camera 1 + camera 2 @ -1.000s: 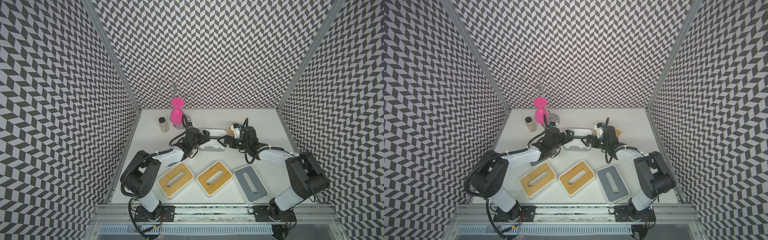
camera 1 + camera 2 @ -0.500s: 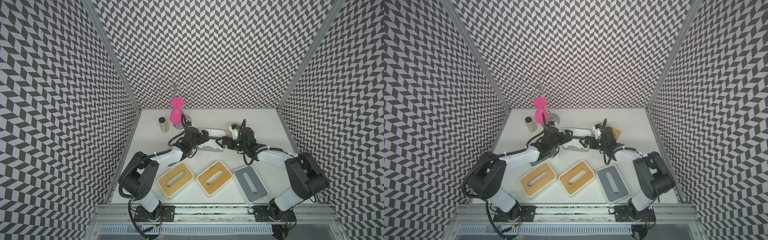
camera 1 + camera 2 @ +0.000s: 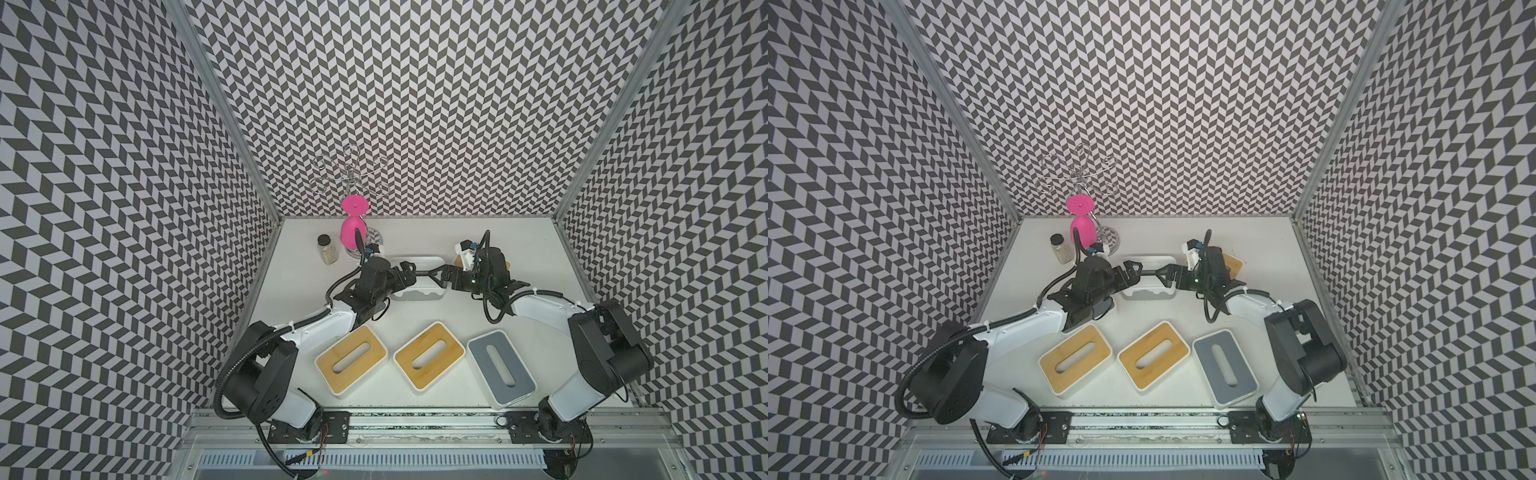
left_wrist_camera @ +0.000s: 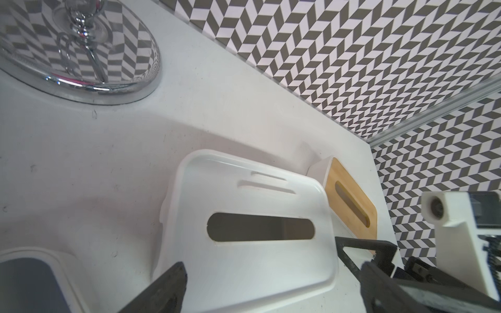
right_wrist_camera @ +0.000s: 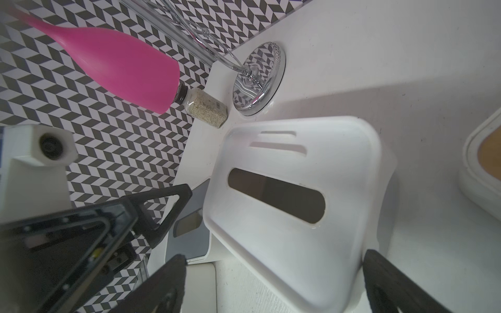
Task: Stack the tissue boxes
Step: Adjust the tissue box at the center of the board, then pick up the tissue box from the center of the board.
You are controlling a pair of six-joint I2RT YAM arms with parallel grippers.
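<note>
- No text, label, brand, number or sign is readable in any view.

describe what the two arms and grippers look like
The left arm and right arm have white shells, bulky black joints and loose black cables. The left gripper and right gripper are black with hollow triangular fingers, each beside a white camera mount.
</note>
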